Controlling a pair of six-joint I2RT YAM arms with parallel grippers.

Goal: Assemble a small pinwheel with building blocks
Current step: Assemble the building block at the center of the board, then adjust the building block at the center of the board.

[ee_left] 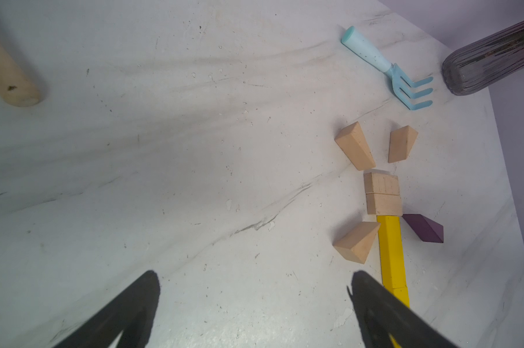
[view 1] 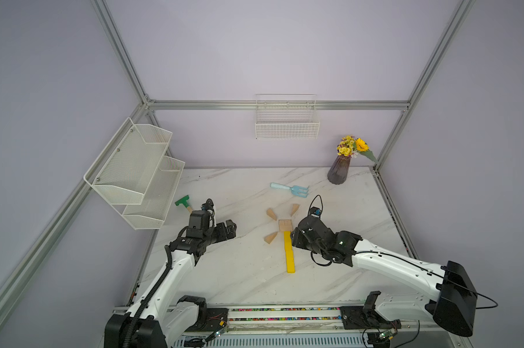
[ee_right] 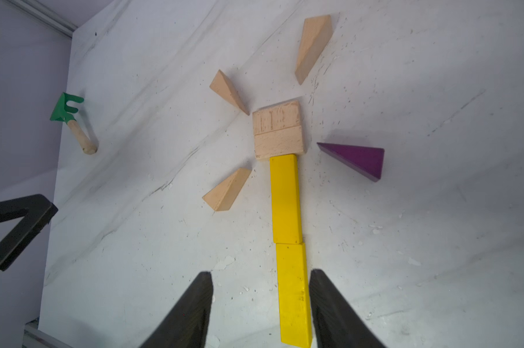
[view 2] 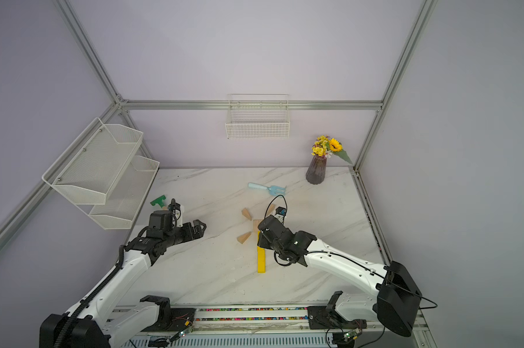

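Your right hand [ee_right: 260,272] is well above the stem [ee_right: 286,199], released; your left hand [ee_left: 254,272] is hanging open, empty. Rise straight, brushing nothing.

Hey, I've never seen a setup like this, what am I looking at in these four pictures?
Two white robot arms with pincer grippers work at a marble table. Two pictures look down from overhead; two come from cameras on the wrists. On the table lies a flat block pinwheel: tan square hub, three tan wedges, one purple wedge, yellow stem. A green-headed toy tool, a blue rake and a flower vase sit aside. The left gripper and right gripper are open, holding nothing.
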